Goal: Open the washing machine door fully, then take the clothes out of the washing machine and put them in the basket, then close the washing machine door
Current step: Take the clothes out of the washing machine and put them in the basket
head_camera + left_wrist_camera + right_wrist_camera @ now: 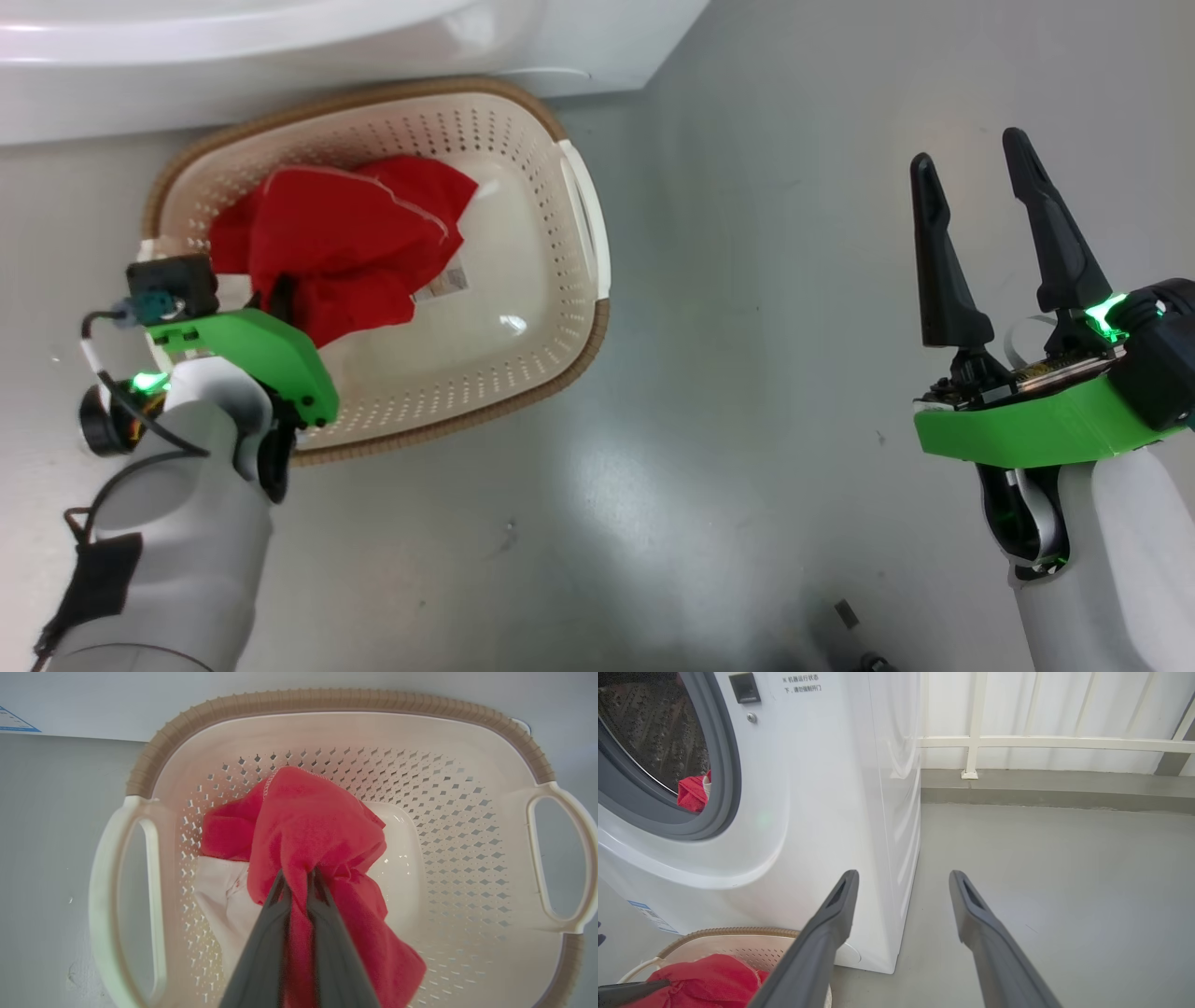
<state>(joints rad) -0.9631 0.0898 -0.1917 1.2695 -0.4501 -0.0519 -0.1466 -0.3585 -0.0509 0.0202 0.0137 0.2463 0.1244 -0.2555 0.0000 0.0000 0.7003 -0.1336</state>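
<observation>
the left tool [299, 877] is clenched on the clothes [317, 821], its two fingers pinching a red fold that drapes around them inside the basket [467, 826]; a white part of the garment lies just left of the fingers, against the basket wall. the right tool [966, 149] is released, fingers spread with nothing between them, above the grey floor [747, 280] and well apart from the basket. ahead and to its left stands the washing machine [822, 788], with more red fabric [693, 794] showing inside its drum opening.
</observation>
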